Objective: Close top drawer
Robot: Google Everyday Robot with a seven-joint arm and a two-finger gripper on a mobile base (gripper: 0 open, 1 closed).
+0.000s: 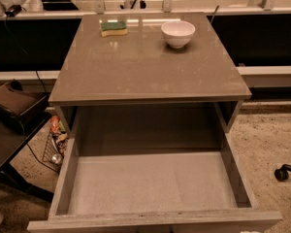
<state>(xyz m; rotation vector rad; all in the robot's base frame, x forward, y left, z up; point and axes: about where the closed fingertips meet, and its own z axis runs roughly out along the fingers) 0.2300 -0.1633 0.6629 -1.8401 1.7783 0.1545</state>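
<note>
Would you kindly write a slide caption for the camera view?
Top drawer stands wide open under a counter holding a bowl and sponge; tool out of view.
</note>
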